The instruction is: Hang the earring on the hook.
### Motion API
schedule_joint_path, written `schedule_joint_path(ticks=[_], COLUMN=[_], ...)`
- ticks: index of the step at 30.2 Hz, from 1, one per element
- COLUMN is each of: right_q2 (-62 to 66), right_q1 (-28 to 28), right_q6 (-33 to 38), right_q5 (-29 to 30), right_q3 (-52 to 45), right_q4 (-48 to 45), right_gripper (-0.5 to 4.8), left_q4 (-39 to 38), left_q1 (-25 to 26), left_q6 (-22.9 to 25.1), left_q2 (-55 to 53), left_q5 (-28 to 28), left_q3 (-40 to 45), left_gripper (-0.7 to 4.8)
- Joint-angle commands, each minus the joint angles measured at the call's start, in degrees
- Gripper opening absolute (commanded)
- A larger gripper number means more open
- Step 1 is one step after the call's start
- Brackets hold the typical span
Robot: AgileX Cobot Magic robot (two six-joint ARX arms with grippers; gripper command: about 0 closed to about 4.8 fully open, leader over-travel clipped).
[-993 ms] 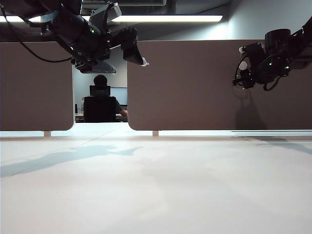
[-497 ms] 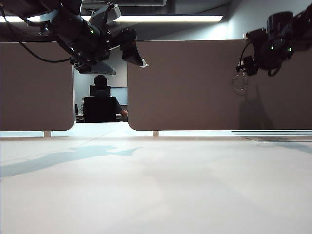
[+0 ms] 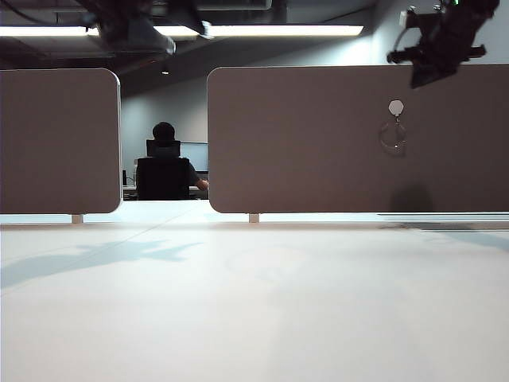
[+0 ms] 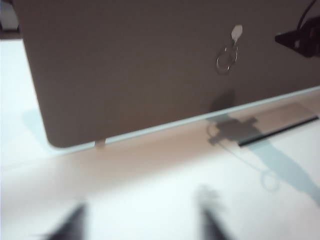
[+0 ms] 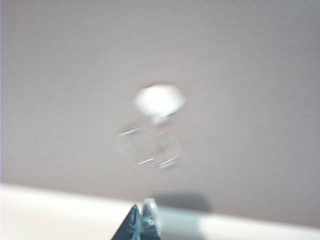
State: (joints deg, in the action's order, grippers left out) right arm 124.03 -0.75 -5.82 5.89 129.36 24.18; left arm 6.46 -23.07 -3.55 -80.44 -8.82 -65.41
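Earring hanging free on hook, hoop flat against panel, clear of both grippers; right gripper nearer, up and right of hook, jaws shut, empty; left gripper far off at upper left, jaws parted, empty; task looks done.

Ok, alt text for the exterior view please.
The earring hangs from the hook on the grey panel. The right gripper, shut, is above and apart from it; the left gripper is at top left.
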Motion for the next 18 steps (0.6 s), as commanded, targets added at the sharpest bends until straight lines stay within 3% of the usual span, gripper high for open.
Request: schedule_joint_path(ticks=[1,7,12,18], right_q2=[-3.0,-10.9,-19.9,-36.4], right_q1=[3.2,9.8,13.9,20.5], right_q6=[0.6,-1.0,1.0,-0.6], right_q5=[1.6,-2.2,-2.6,-5.5], right_q3=[0.0,-0.8,-3.6,-18.7], right_q4=[8.9,10.5,14.5,14.3], right_gripper=[-0.05,-0.05,-0.05,-0.05], left_q4=[-9.9,-21.0,-24.6,-33.7], left_q1=[-0.1,-0.1,-0.1,-0.1], left_q6=[0.1,-0.1,0.1,0.0], left_q2=[4.4,13.6,25.4,40.8], left_q5=[-0.2,-0.2,3.2,7.6], left_q3=[-0.2,-0.2,-0.1,1.1], left_gripper=[-0.03,-0.05,-0.05,-0.05])
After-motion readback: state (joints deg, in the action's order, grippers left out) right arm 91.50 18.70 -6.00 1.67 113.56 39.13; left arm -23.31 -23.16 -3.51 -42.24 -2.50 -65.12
